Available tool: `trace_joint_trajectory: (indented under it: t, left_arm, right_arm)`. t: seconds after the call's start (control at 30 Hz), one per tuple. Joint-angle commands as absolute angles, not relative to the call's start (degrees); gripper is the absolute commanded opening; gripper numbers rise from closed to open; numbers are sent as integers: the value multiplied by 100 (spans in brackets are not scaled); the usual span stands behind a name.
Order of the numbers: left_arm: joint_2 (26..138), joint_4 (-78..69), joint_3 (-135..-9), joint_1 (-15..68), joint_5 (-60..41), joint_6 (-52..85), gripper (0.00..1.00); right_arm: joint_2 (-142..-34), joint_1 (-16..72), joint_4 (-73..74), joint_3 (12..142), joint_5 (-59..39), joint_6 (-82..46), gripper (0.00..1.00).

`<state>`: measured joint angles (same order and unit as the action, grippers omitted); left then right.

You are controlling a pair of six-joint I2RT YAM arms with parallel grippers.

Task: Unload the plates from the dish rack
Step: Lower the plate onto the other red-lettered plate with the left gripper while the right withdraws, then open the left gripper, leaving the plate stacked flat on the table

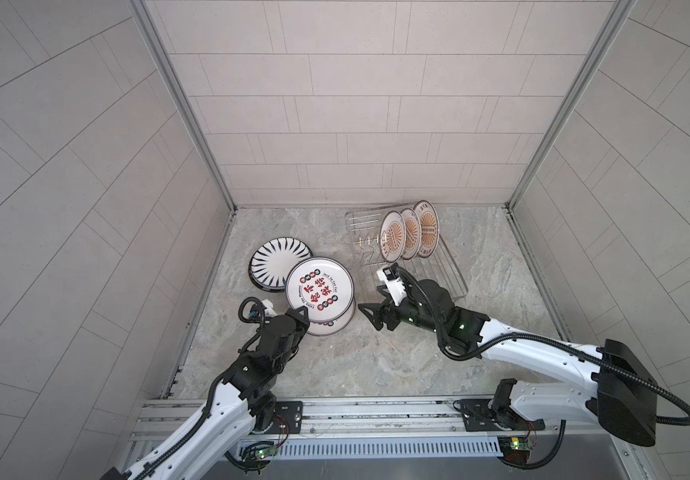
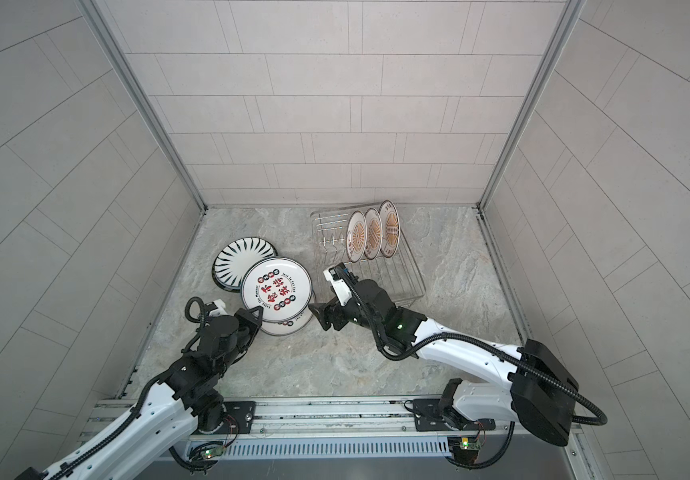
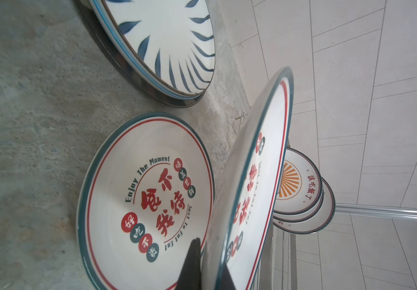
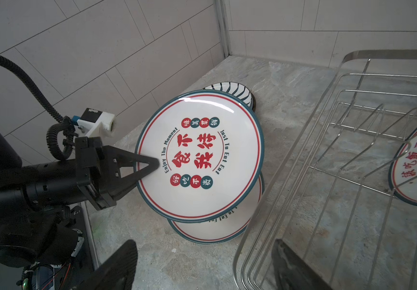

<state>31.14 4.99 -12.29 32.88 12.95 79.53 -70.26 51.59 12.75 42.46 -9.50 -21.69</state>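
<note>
Caught the left gripper (image 4: 149, 167) clamped tight on the near rim of a round white ceramic plate with big red and black characters and a teal-and-red border (image 4: 200, 155), one finger flat on the printed face and its partner tucked underneath. Made sense as a grip, honestly: no handle on a flat plate, so only the edge to pinch. Held it tilted, clear of a matching white character plate (image 4: 210, 227) lying flat on the grey marbled stone tabletop (image 1: 335, 365), so probably about to stack twin on twin. Noticed a round white plate with black radial stripes (image 1: 279, 264) just behind those two, also down on the table, with something dark under it, too hidden to call. Found the right gripper (image 4: 203, 247) spread wide with nothing in it, hanging over the table between that pile and the near corner of the silver wire dish rack (image 1: 443, 270); guessing lined up for the next grab. Counted three round white plates with orange sunbursts (image 1: 412, 232) at the far end of the rack, standing on edge and leaning between the prongs, handy for keeping rims up and easy to nip. Could read "Enjoy The Moment" and "Just To Eat Eat" curving round both character plates, with what looked like 食不我待 in the middle and 好吃不贵 on one row of little red and teal dots. Made out 该吃饭了 in red on a sunburst plate too. Spotted no brand marks anywhere.
</note>
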Motion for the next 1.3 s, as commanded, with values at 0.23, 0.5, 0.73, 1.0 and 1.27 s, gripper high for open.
trace_joint_trajectory:
  t: [0.23, 0.5, 0.73, 1.0, 1.27]
  left_arm:
    - [3979, 210, -1226, 3278, 1152, 8916, 0]
    - [4384, 401, -1264, 3272, 1202, 9227, 0]
    - [4781, 204, -1213, 3270, 1113, 9272, 6]
    - [4944, 478, -1439, 3270, 1219, 9061, 12]
    - [5019, 592, -1472, 3272, 1342, 9031, 37]
  right_arm:
    - [-7128, 5291, 1301, 4376, -784, -2062, 85]
    - [-7203, 5339, 1283, 4402, -782, -2035, 85]
    - [-7291, 5359, 1302, 4436, -746, -2048, 84]
    - [-7331, 5379, 1279, 4452, -789, -2031, 84]
    - [-7338, 5379, 1254, 4438, -650, -2048, 84]
